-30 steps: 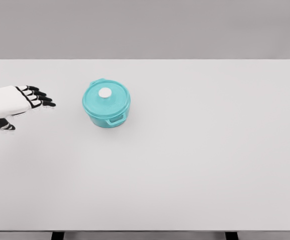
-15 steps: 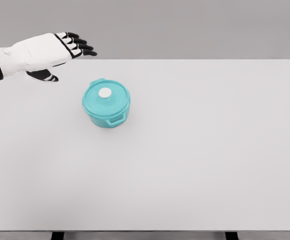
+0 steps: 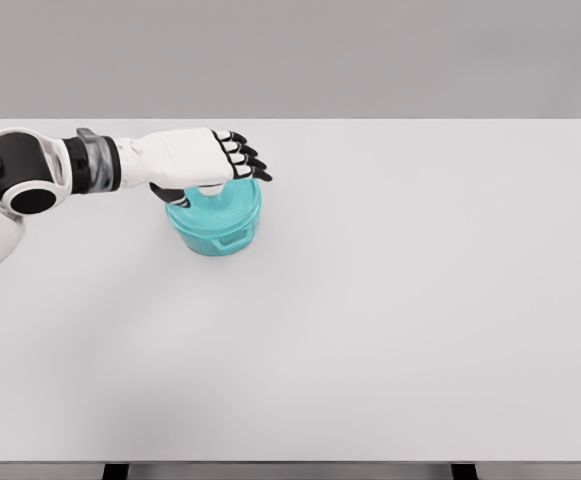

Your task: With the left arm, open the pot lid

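Lid (image 3: 232,196) and teal pot (image 3: 216,222) are found left of centre on the white surface (image 3: 390,300), the lid seated on the pot and partly covered by the left robot hand (image 3: 195,158), which is reached in from the left. Its fingers (image 3: 242,158) are extended over the lid and nothing is seen to be clamped (the knob is partly hidden beneath the palm). If the knob is missed, the pot could be pushed or tipped. No brand, label or writing is visible.

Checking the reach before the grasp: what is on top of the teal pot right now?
The left hand hangs over the pot, hiding the back of the lid and most of its knob. Contact cannot be seen.
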Motion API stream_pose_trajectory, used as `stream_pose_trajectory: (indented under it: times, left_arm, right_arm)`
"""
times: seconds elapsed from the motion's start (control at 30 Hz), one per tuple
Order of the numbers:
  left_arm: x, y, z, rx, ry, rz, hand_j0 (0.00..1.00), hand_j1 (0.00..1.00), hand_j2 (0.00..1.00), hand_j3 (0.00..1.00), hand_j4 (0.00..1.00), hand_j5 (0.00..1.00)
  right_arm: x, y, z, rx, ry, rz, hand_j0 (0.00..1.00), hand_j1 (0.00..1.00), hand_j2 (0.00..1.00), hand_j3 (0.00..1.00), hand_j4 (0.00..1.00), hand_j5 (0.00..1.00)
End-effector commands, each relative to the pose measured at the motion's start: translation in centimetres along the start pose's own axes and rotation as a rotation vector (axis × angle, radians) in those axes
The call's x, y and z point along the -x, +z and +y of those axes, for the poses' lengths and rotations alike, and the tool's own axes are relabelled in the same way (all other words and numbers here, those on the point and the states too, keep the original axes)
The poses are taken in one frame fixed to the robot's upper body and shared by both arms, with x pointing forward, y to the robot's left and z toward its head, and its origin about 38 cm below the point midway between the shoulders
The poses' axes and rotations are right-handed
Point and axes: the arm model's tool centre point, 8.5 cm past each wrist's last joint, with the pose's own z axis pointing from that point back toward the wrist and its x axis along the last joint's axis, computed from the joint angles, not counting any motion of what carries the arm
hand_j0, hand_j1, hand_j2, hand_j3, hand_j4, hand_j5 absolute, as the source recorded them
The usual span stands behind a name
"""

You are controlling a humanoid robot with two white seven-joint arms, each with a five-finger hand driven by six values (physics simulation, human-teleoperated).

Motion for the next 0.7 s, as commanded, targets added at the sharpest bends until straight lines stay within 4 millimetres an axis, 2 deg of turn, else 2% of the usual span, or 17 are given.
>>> stream_pose_trajectory:
  times: [0.0,0.13,0.23,0.67]
  left_arm:
    - [0.1,0.0,-0.2,0.016,-0.012,0.011,1.0,1.0,1.0,1.0,1.0,1.0]
    - [0.3,-0.2,-0.5,0.029,-0.022,0.024,1.0,1.0,1.0,1.0,1.0,1.0]
    - [1.6,0.0,-1.1,0.055,-0.002,0.056,1.0,1.0,1.0,1.0,1.0,1.0]
    - [1.7,-0.4,-1.1,0.064,-0.015,0.067,1.0,1.0,1.0,1.0,1.0,1.0]
  right_arm:
    - [0.0,0.0,0.0,0.0,-0.001,0.0,1.0,1.0,1.0,1.0,1.0,1.0]
    - [0.0,0.0,0.0,0.0,-0.001,0.0,1.0,1.0,1.0,1.0,1.0,1.0]
    - [0.0,0.0,0.0,0.0,-0.001,0.0,1.0,1.0,1.0,1.0,1.0,1.0]
    - [0.0,0.0,0.0,0.0,-0.001,0.0,1.0,1.0,1.0,1.0,1.0,1.0]
